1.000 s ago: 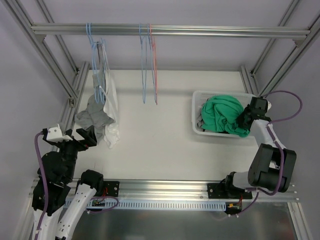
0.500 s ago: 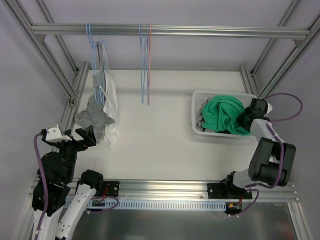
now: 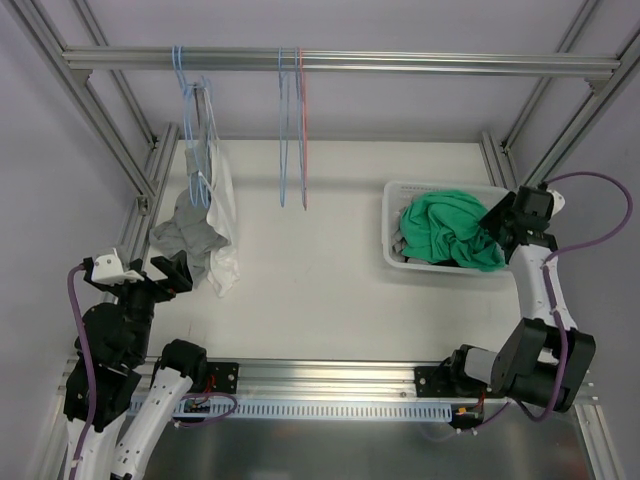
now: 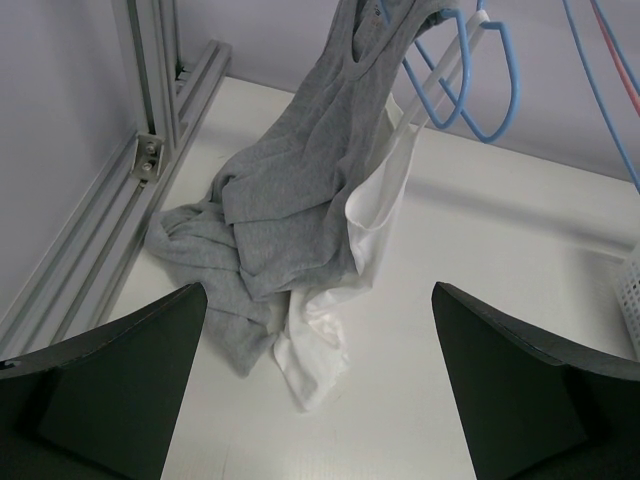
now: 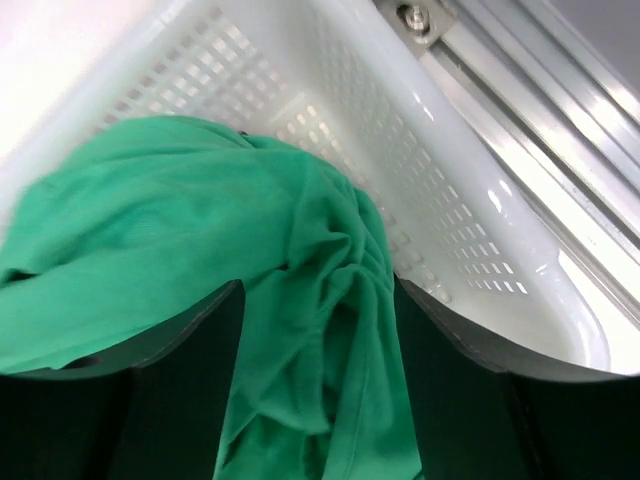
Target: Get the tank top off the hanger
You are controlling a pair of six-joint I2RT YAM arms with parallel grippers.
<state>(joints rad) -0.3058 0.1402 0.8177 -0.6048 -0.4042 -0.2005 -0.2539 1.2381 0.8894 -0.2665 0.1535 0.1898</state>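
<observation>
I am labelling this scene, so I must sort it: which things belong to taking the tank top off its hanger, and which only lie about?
For the job:
gray tank top
white tank top beside it
blue hangers holding them
left gripper, open and facing them

Lying about:
empty hangers on the rail
white basket
green garment in it
</observation>
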